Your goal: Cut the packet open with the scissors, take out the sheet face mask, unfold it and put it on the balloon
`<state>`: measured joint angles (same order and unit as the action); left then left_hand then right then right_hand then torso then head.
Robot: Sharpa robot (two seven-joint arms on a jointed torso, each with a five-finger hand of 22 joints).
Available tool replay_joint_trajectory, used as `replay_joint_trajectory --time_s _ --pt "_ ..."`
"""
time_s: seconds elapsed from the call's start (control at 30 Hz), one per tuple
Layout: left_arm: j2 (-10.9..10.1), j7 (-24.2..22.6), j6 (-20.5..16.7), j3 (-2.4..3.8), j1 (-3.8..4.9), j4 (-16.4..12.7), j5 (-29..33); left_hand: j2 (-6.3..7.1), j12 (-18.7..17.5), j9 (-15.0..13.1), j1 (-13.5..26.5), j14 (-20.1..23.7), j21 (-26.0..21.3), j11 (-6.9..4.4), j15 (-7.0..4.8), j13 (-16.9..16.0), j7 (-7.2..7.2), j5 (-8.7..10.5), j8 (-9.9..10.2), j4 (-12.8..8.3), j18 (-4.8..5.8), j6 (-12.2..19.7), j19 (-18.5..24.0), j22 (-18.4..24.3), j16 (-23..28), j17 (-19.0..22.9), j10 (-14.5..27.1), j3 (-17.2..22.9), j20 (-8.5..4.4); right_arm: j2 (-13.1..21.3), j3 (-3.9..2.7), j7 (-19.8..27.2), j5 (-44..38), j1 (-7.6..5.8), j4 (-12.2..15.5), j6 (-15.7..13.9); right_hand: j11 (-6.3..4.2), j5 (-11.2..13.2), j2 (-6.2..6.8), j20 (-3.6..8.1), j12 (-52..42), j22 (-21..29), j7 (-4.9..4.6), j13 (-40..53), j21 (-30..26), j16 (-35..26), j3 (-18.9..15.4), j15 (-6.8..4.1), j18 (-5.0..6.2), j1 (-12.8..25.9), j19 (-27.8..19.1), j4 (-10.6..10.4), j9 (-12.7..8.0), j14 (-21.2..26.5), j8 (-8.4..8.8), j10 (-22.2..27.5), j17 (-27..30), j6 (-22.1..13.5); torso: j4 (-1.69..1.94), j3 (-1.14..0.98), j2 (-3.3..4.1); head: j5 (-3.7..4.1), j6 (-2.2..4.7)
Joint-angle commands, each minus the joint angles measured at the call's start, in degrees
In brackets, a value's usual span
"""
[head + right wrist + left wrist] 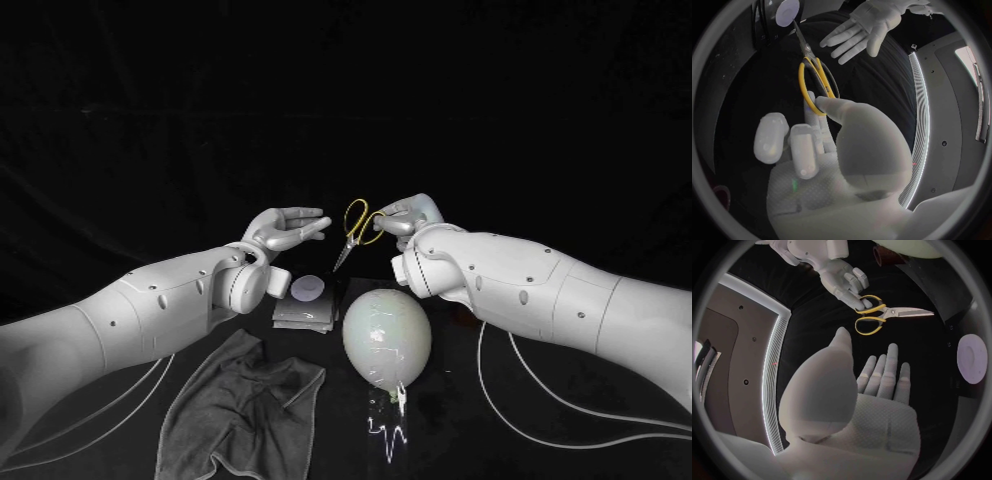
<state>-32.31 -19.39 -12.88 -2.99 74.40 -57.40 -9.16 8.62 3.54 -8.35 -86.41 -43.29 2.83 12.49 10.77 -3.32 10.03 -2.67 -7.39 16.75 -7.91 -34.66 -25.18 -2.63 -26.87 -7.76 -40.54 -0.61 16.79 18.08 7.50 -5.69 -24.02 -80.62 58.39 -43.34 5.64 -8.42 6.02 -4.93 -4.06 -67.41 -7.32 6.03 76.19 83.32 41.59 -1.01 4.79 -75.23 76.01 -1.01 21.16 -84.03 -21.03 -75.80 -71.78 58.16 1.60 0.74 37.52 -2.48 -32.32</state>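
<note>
Black tabletop [548, 140] carries everything, and both hands hang above its middle, clear of it. A grey cloth [238, 400] lies crumpled below the left hand [286, 228], nearer the robot. It is probably there for wiping and has no part in the present step.

The balloon [387, 335] is pale, glossy and egg-shaped. It lies on its side under the right forearm, nearer the robot than either hand, and bears no mask. Parking it just beside the packet [306, 316] looks meant to keep the last step short.

The packet is a dark, flat rectangle on the tabletop under the gap between the two hands. It is close against the balloon, though I cannot tell whether they touch. It looks uncut, so the task is at its start.

The right hand [408, 212] holds the scissors [356, 225] by one of their yellow loops, pinched between thumb and fingertip, the other loop free. The slim steel blades hang point-down toward the packet and lie together, closed or nearly so. I judge this a carrying pinch rather than a cutting grip, and the fingers would need to seat in the loops first.

The left hand is wide, its fingers straight and apart, holding nothing, just beside the scissor handles. It looks placed to steady the scissors or to go down for the packet.

A pale disc [310, 288] sits at the packet's far edge, just under the blade tips.
</note>
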Motion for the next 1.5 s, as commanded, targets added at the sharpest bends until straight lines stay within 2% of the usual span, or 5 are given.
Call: replay_joint_trajectory --time_s 0.03,0.67,0.8,0.93,1.5 --pt "0.6 4.5 2.9 0.06 0.19 0.8 -3.7 -0.61 -0.2 -0.1 0.0 0.4 0.0 0.32 0.01 0.0 4.47 -0.10 0.1 0.1 1.04 0.2 0.1 0.0 -0.3 0.1 -0.2 -1.1 0.02 -0.4 -0.13 2.4 3.7 0.36 0.4 -0.7 -2.81 -0.2 -0.57 -0.01 -0.1 -0.1 0.27 0.0 0.0 0.0 0.5 -0.27 0.16 -0.1 -0.2 0.0 0.0 -2.6 -0.28 -3.1 -0.1 -0.1 0.09 -0.06 0.14 -1.07 -0.36" --pt "3.5 8.4 5.2 -0.11 0.22 4.9 -5.0 -2.31 0.0 -0.3 -1.8 0.1 0.2 0.98 0.30 -0.2 5.17 -0.09 -0.2 -0.1 0.74 -0.5 -0.6 -0.1 -1.0 0.0 -1.9 -2.1 0.01 0.6 -0.88 3.8 5.9 1.20 5.0 -0.5 -2.81 -0.5 -0.60 0.01 0.0 0.0 0.28 0.1 0.0 0.0 0.7 -0.28 0.20 0.2 -0.3 0.2 0.2 -2.5 -0.40 -3.2 0.1 -0.2 -0.06 -0.14 0.00 -2.13 -1.41" --pt "3.3 8.6 7.1 -0.12 0.22 4.4 -5.1 -3.45 0.7 -1.7 -3.7 -1.8 1.8 0.68 -0.20 -0.5 3.16 -0.09 -2.0 -0.5 0.00 -5.9 -7.3 -0.9 -2.3 -0.4 -6.6 -1.5 -0.05 0.6 -0.92 3.9 5.9 1.21 5.0 -0.4 -2.82 -0.5 -0.60 0.01 0.0 0.0 0.28 0.1 -0.1 0.0 0.8 -0.28 0.21 0.2 -0.4 0.3 0.3 -2.6 -0.43 -3.2 0.0 -0.2 -0.05 -0.06 0.00 -2.01 -1.43" --pt "3.1 8.8 9.3 -0.16 0.22 3.8 -4.9 -5.06 3.1 -3.4 -5.5 -6.9 4.2 -2.05 -2.61 -1.0 2.70 -0.17 -5.1 -0.9 -1.94 -13.2 -17.5 -1.8 -5.0 -1.2 -14.0 -1.6 -0.11 0.6 -0.94 4.1 5.9 1.21 4.9 -0.3 -2.82 -0.5 -0.60 0.01 0.0 0.0 0.28 0.1 -0.1 0.0 0.8 -0.28 0.21 0.2 -0.4 0.3 0.3 -2.6 -0.43 -3.2 0.0 -0.2 -0.05 -0.02 -0.02 -1.95 -1.45" --pt "2.9 9.4 12.9 -0.26 0.21 4.0 -2.6 -7.86 2.9 -3.7 -5.7 -9.5 4.1 -3.17 -3.89 -0.4 1.99 -0.12 -6.4 -0.3 -2.17 -16.9 -19.1 -1.3 -5.6 -1.2 -18.8 -2.2 -0.06 0.7 -0.97 4.4 5.7 1.22 5.2 0.2 -2.82 -0.6 -0.60 0.02 0.0 0.0 0.28 0.1 0.0 0.0 0.8 -0.29 0.21 0.3 -0.4 0.4 0.3 -2.6 -0.46 -3.2 0.0 -0.2 -0.03 -0.01 0.07 -1.87 -1.48"
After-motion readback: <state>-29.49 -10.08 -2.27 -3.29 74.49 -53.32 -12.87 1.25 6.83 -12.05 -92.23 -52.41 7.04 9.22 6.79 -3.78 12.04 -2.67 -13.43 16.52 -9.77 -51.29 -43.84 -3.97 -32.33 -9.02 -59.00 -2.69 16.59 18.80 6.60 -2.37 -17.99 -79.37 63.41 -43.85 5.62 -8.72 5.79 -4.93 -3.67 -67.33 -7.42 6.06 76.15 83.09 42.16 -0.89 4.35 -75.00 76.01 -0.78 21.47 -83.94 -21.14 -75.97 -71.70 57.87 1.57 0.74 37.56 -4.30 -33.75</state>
